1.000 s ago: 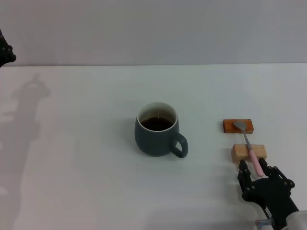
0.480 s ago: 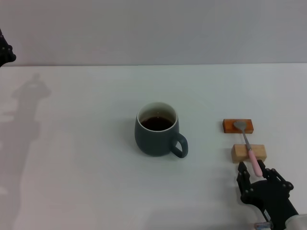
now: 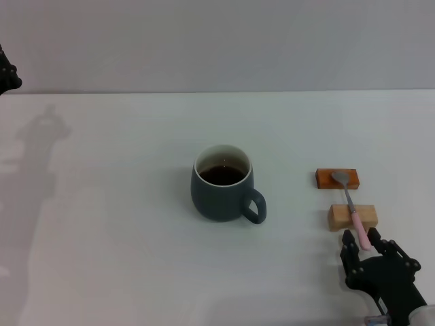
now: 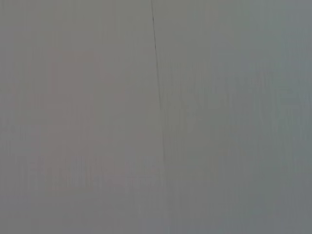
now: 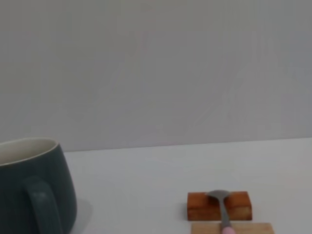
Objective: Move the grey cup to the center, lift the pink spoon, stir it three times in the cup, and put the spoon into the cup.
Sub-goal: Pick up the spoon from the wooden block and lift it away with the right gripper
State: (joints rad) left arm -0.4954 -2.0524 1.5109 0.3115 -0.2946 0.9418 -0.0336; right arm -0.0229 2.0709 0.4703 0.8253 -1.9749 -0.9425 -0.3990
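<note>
Grey cup (image 3: 223,191) upright mid-table, handle toward the right; pink spoon (image 3: 352,205) bridging the orange-brown block (image 3: 337,178) and pale block (image 3: 352,216); right gripper (image 3: 368,248) spread open around the handle's tip, holding nothing; left gripper's fingers out of sight.

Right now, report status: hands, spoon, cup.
Right hand open at pink spoon handle, not gripping. Left hand parked far left. Spoon rests across two wooden blocks. Grey cup centered, path clear.
</note>
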